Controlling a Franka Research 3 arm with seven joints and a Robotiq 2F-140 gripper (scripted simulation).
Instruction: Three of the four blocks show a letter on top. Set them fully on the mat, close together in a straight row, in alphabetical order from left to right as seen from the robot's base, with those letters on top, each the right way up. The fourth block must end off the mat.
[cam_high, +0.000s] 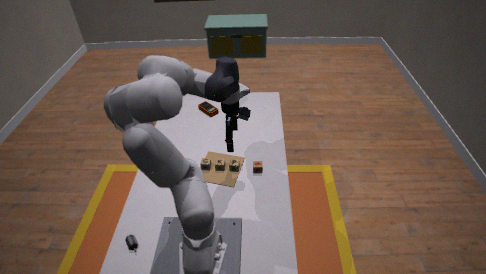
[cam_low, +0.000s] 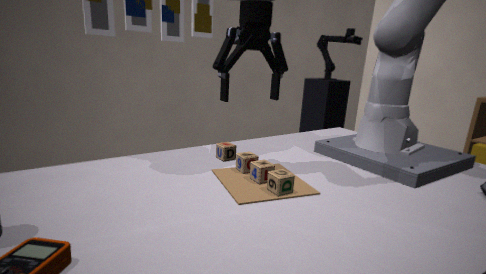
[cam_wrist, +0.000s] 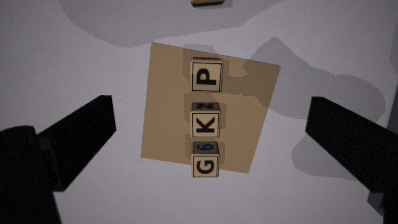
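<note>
The gripper (cam_high: 230, 145) (cam_low: 249, 99) (cam_wrist: 211, 114) is open and empty, high above the mat (cam_high: 220, 179) (cam_low: 243, 194) (cam_wrist: 167, 110). The G block (cam_high: 205, 164) (cam_low: 280, 183) (cam_wrist: 205, 166), K block (cam_high: 220, 165) (cam_low: 262, 171) (cam_wrist: 205, 125) and P block (cam_high: 234, 165) (cam_low: 246, 163) (cam_wrist: 206, 76) stand left to right in a straight row, letters upright from the base side, with small gaps. G is close to the mat's left edge; its base looks just inside in the exterior view. The fourth block (cam_high: 257, 167) (cam_low: 226, 151) (cam_wrist: 207, 2), red mark on top, sits off the mat, right of P.
An orange multimeter (cam_high: 208, 109) (cam_low: 37, 257) lies on the table beyond the mat. A small dark object (cam_high: 131, 243) lies left of the robot's base plate (cam_high: 230, 237) (cam_low: 400, 160). A green cabinet (cam_high: 236, 37) stands on the floor behind the table.
</note>
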